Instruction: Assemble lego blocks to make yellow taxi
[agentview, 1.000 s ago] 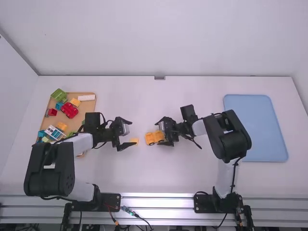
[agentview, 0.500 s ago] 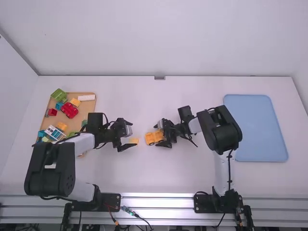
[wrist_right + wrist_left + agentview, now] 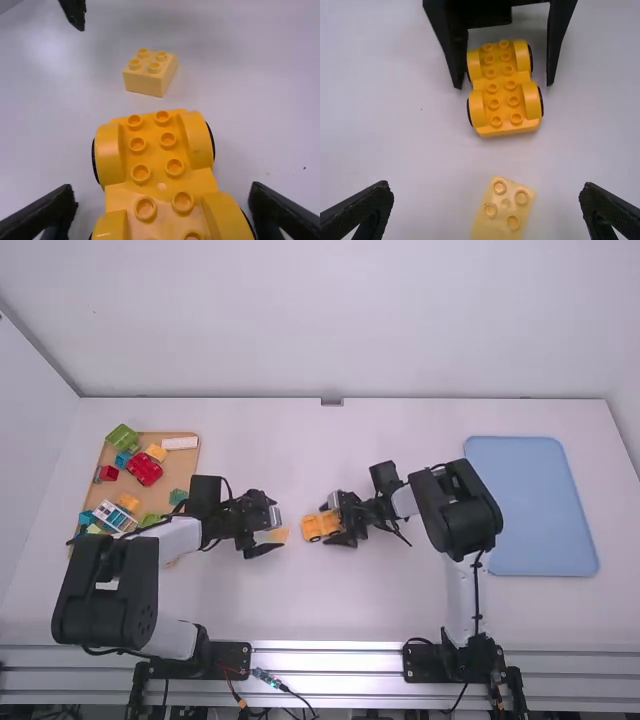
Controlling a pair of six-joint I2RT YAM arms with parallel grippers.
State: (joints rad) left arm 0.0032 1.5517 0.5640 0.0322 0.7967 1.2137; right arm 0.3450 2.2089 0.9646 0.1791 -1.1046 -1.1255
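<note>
Black left hand [image 3: 278, 525] wide, seemingly low

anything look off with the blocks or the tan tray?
Nothing spilled or visibly damaged. Slightly odd: the large green block pokes past the tan tray's far edge, near its left corner. The pale yellow block sits askew to the wheeled base, likely just awaiting assembly.

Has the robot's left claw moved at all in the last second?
Yes, slightly: in the high view, the left gripper has shifted toward the arm bases, judged against the small pale yellow brick, now more between its open fingers.
</note>
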